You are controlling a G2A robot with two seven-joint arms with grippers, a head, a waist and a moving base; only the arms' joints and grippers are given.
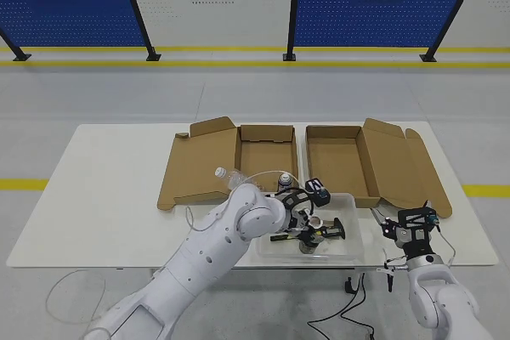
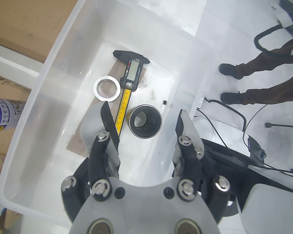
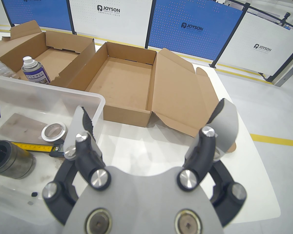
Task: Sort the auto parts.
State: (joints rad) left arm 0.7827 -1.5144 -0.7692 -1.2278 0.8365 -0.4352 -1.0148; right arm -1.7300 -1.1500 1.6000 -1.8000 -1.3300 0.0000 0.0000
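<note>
Plastic bin point(image 2: 63, 74), parts unsorted
We see caliper point(image 2: 133, 70), ring point(image 2: 106, 88) and sleeve point(image 2: 143, 122) lying inside; left gripper point(image 2: 144, 109) hangs open over them, right gripper point(image 3: 152, 108) open beside the bin. Sorting looks barely begun.

White table point(image 1: 93, 195) carries two cardboard boxes point(image 1: 263, 161) point(image 1: 336, 166), clear bin point(image 1: 340, 204).
</note>
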